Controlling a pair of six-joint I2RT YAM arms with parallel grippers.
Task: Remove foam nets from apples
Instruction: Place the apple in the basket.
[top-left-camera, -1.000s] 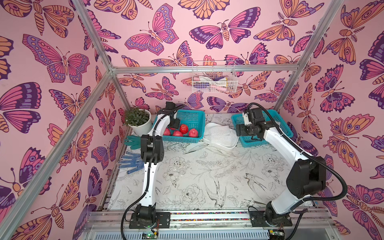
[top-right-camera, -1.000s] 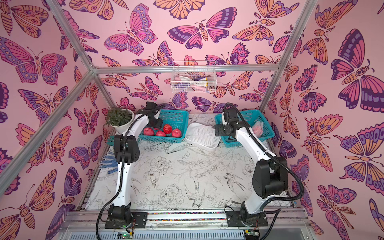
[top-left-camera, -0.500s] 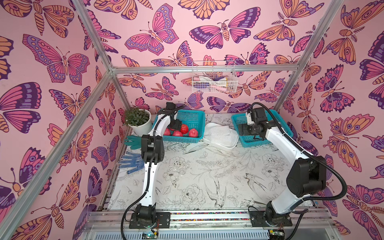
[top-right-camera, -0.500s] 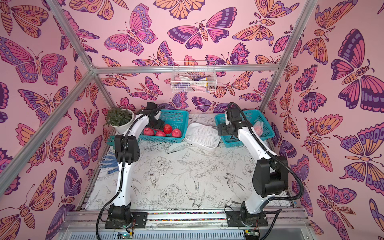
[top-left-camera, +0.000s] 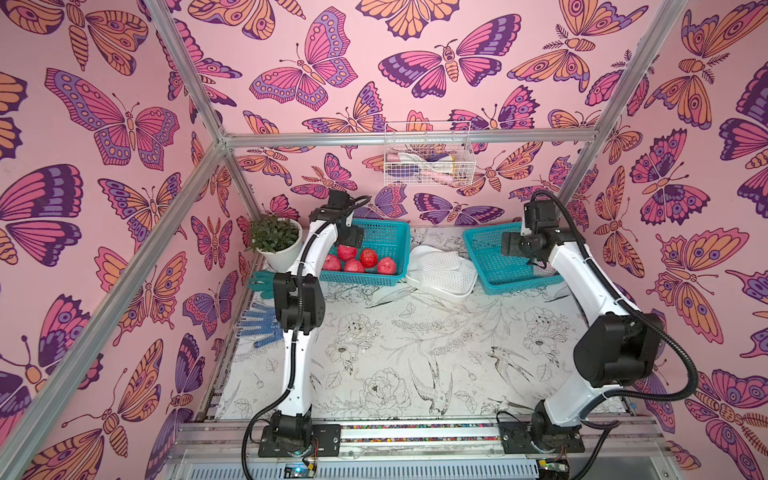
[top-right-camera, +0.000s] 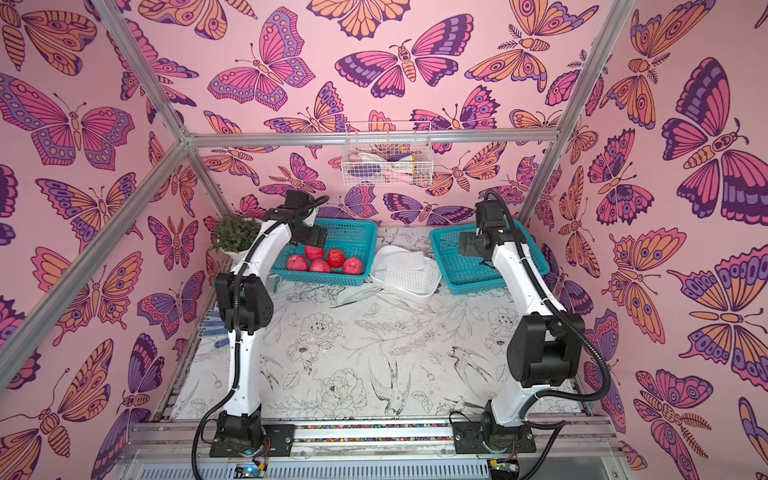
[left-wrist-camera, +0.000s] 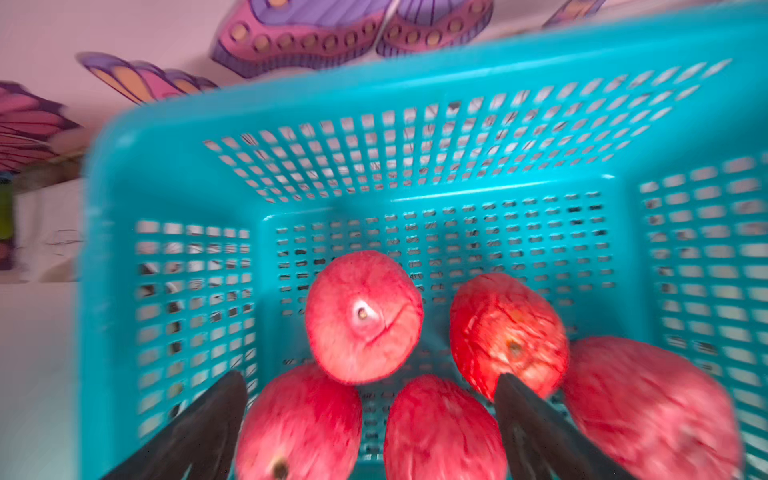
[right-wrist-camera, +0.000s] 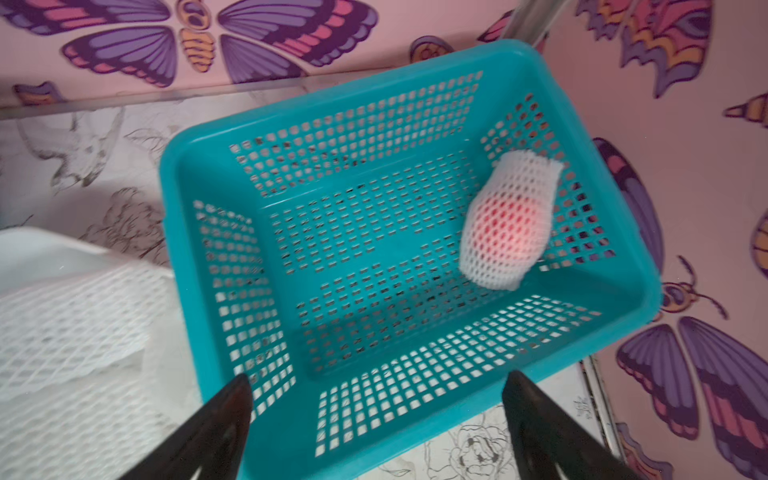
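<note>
Netted apple (right-wrist-camera: 509, 226) lies by right basket (right-wrist-camera: 174, 166) wall; five bare apples (left-wrist-camera: 363, 316) in left basket (left-wrist-camera: 166, 166). Right gripper (right-wrist-camera: 376, 376), left gripper (left-wrist-camera: 370, 376) gape empty; right should pinch net (right-wrist-camera: 528, 166) by its loose end, not fruit.

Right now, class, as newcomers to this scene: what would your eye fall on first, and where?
Pink butterfly walls surround the table. Five bare red apples cluster in the left teal basket, below the open left gripper. One netted apple lies alone in the right teal basket, beside the white tub of empty foam nets.
</note>
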